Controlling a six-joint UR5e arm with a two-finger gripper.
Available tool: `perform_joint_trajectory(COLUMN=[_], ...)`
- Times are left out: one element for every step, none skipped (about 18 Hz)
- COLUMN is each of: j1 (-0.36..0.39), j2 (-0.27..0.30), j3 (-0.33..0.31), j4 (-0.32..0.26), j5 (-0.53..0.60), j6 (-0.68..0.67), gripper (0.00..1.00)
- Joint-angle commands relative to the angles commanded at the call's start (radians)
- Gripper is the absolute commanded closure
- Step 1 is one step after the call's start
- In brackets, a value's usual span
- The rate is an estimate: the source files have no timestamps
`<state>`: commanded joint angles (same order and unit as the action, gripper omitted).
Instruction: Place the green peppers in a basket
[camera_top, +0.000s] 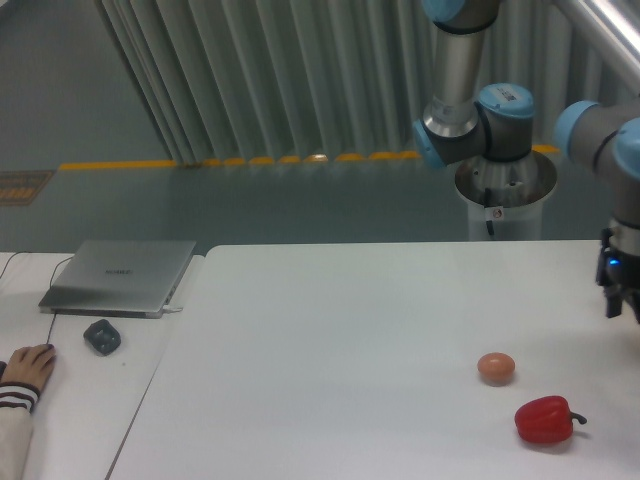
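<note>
Red pepper and egg show, no green pepper or basket; gripper, half cropped, grip unreadable, risks grabbing wrong.

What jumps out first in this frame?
The red bell pepper at the table's front right, with a brown egg-like ball just left and behind it. The arm's claw hangs at the right edge, cut off by the frame. Far left: a closed laptop, a dark mouse and a person's hand. No green pepper or basket shows.
</note>
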<state>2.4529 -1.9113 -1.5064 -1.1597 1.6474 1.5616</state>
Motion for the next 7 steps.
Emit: perform_joint_trajectory(j1=[-0.005,-0.006,-0.006,-0.006,-0.006,-0.006,-0.006], j2=[-0.003,-0.002,-0.002,-0.003,-0.002,-0.002,0.000], j3=[0.000,0.002,0.002,0.002,-0.002,-0.005,-0.005], j4=[0.000,0.000,0.000,0.000,0.000,0.000,0.000], j5=[-0.006,-0.008,-0.009,-0.011,-0.009,-0.009,-0.009], j6=[0.002,0.002,0.006,0.005,0.006,0.006,0.006], gripper=[0.00,0.00,0.00,0.00,0.00,0.00,0.00])
